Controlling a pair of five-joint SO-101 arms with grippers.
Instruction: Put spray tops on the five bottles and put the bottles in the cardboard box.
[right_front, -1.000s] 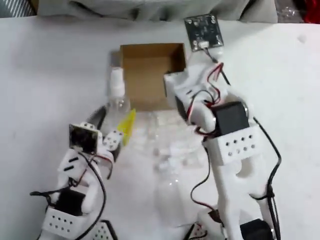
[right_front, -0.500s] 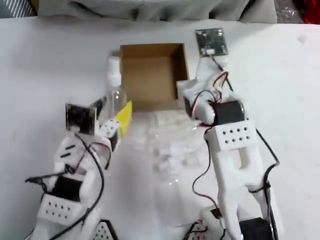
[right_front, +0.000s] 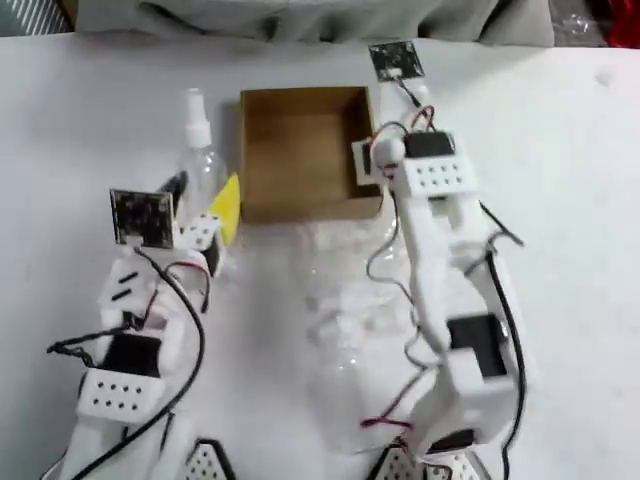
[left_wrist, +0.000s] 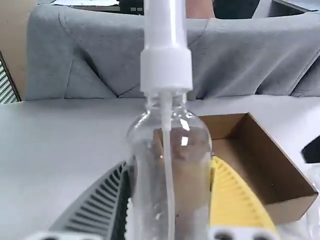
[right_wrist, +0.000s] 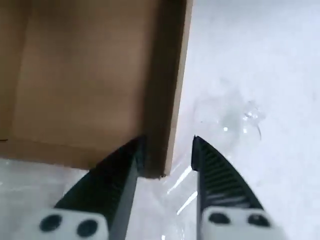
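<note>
Currently | my left gripper (left_wrist: 169, 167) clamped on the spray-topped bottle (left_wrist: 170, 135), upright, upper left of the high view, just left of the cardboard box (right_front: 300, 208) | my right gripper (right_wrist: 167, 145) parted, straddling its right wall.

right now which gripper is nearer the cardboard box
Right. The right gripper straddles a wall of the cardboard box near a corner; the left gripper holds a bottle beside the box's opposite side.

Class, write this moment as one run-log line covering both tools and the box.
left tool: shut on upright spray bottle, top fitted, beside cardboard box | right tool: open, astride box wall
</note>
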